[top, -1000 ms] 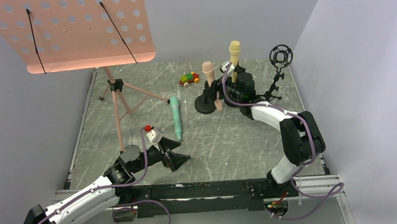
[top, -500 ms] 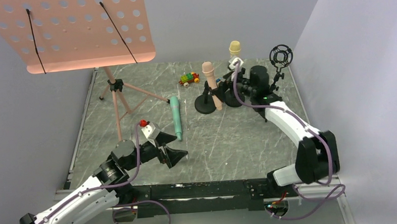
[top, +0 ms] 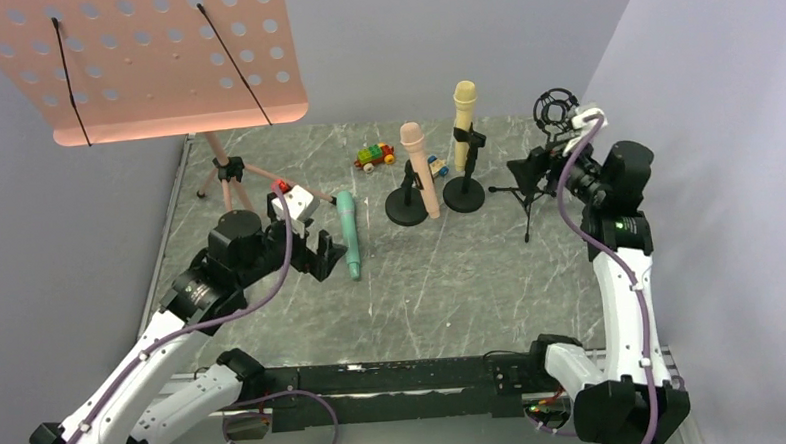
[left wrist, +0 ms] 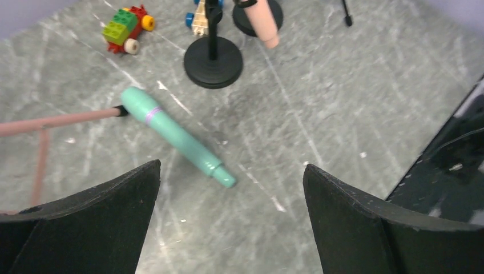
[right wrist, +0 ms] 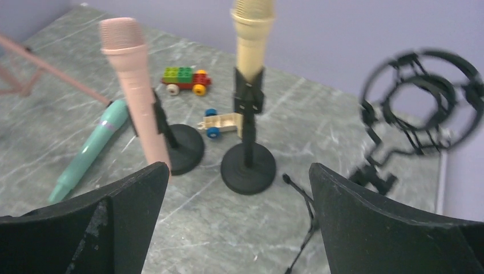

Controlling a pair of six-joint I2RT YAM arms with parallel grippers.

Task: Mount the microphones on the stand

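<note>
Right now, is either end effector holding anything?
Left end effector: open, holding nothing.
Right end effector: open, holding nothing.

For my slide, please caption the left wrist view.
Open left gripper frames the mint-green microphone lying on the table, toy car and stand base beyond.

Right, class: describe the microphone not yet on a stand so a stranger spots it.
Find the pink tripod on the left. By its foot lies the mint-green microphone, flat; the peach-pink microphone and pale yellow microphone sit in stands.
</note>
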